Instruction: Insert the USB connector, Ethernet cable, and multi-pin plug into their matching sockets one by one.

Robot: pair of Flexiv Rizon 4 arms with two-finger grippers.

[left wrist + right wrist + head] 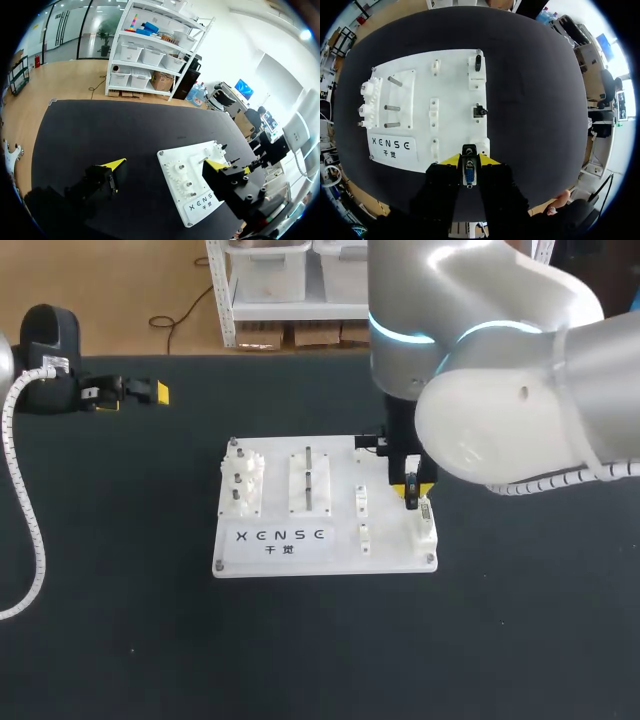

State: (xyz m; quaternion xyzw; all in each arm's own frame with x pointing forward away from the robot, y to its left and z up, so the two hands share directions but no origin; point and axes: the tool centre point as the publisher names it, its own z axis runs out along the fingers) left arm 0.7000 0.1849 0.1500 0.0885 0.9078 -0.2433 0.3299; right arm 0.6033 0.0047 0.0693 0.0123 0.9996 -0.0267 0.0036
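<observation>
Step in hand, by judgement: seating the multi-pin plug [469, 172] in its socket [482, 145], the white block at the near right corner of the white board [330, 562]. The right gripper [469, 160] is closed on the plug, one yellow tip on each side of its body, with the mating face pointing out past the tips. To do this well, square the plug's long axis with the socket opening, centre it, then press straight along the line of the fingers. A shell of this kind should not be tilted or twisted in, as the pins may bend or the board may shift on the black table [120, 640]. Whether the plug already touches the socket cannot be told; it is just at it. The right arm enters from the right, its wrist pointing steeply down over the board's right-hand column. The left gripper [130, 392] lies at the table's far left, well apart from the board, fingers spread wide and holding nothing.
</observation>
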